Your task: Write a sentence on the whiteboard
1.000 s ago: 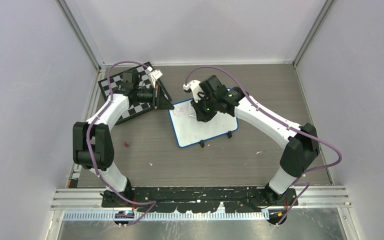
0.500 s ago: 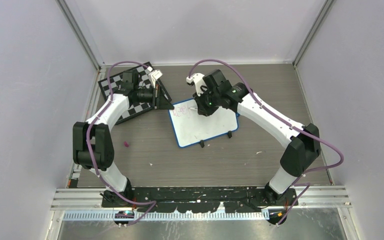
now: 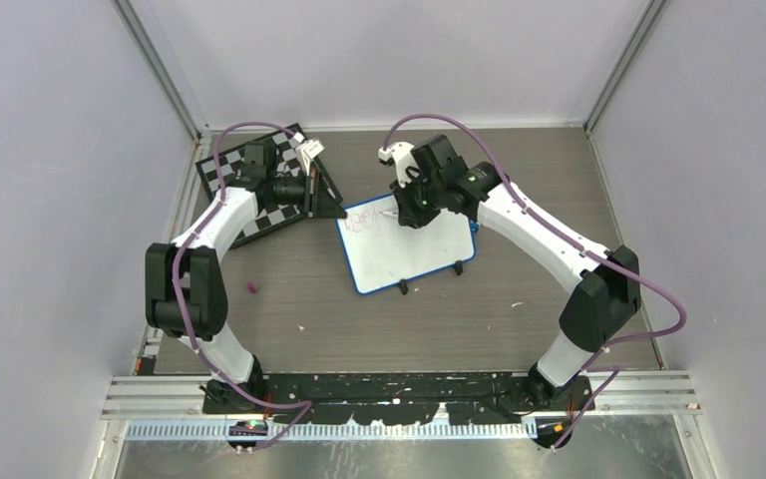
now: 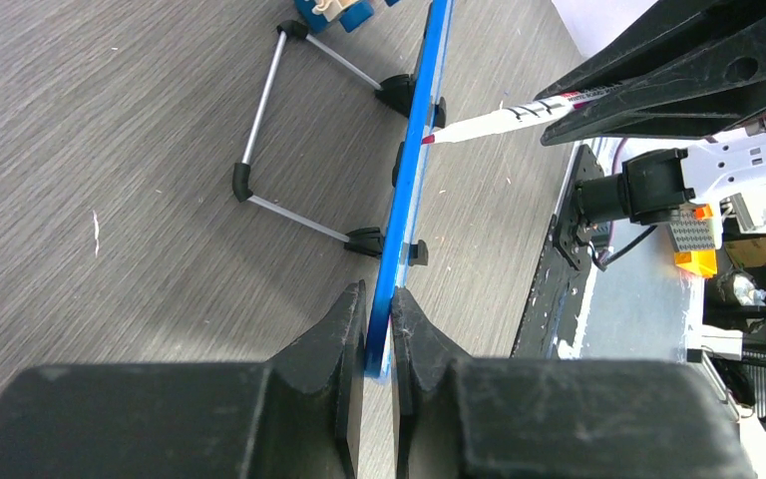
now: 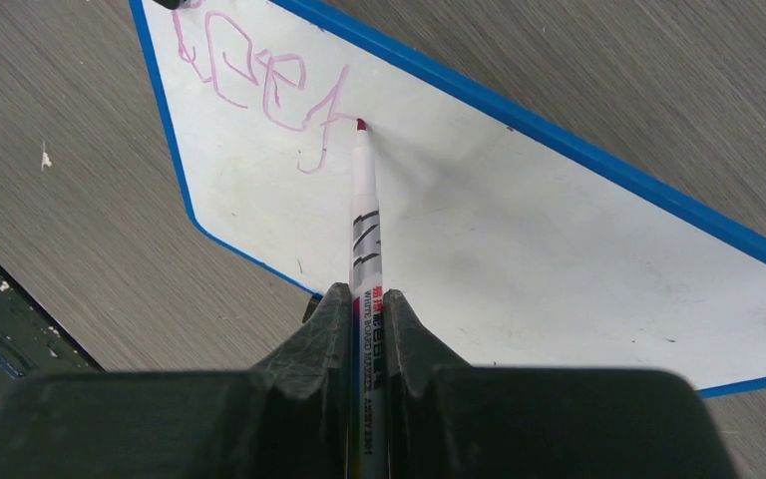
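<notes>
The whiteboard [image 3: 414, 249], white with a blue frame, stands propped on the table. My left gripper [image 3: 336, 208] is shut on its left edge; in the left wrist view the jaws [image 4: 380, 321] pinch the blue frame [image 4: 414, 170], seen edge-on. My right gripper [image 3: 409, 207] is shut on a white marker [image 5: 366, 230]. The marker's red tip [image 5: 361, 125] touches the whiteboard [image 5: 529, 249] at the right end of a pink scribble [image 5: 259, 85], several looping strokes in the upper left corner. No green writing shows. The marker also shows in the left wrist view [image 4: 499, 120].
A black-and-white chessboard [image 3: 259, 190] lies under the left arm at the back left. A small pink bit [image 3: 252, 288] lies on the table left of the whiteboard. The board's wire stand [image 4: 259, 130] and black feet [image 3: 402, 287] stick out. Walls enclose three sides.
My right gripper has moved the marker to the right and toward the back along the board's upper edge, and the pink scribble has grown longer. The left arm has not moved.
</notes>
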Action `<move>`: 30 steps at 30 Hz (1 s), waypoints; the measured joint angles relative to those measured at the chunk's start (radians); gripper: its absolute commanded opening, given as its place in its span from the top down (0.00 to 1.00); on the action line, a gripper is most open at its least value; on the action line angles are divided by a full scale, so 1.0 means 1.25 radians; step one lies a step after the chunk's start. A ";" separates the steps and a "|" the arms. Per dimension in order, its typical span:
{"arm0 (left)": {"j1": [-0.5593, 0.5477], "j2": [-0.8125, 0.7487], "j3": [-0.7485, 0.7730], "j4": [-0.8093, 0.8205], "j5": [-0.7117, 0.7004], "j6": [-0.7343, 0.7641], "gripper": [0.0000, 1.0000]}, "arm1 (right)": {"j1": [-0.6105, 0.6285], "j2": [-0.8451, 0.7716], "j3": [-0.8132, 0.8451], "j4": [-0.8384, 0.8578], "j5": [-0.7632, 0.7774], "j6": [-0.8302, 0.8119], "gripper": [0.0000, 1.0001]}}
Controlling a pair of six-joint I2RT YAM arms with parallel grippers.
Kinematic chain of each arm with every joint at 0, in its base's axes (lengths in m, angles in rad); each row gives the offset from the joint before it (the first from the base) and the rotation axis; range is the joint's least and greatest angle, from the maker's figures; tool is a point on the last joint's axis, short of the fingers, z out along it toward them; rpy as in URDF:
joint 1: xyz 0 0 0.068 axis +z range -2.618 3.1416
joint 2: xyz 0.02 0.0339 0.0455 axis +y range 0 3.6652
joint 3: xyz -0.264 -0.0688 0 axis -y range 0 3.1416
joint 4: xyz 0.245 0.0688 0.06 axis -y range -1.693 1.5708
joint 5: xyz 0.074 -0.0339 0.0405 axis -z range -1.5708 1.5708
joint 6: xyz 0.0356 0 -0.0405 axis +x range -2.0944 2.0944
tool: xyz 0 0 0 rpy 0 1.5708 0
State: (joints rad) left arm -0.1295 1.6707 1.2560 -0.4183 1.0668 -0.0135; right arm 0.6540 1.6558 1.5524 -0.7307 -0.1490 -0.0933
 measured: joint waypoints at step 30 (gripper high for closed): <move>0.000 0.000 0.000 -0.002 0.004 0.006 0.98 | 0.014 0.000 -0.027 0.002 -0.051 0.032 1.00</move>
State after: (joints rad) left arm -0.1295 1.6707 1.2560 -0.4213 1.0718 -0.0059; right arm 0.6716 1.6554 1.5181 -0.7277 -0.2127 -0.0536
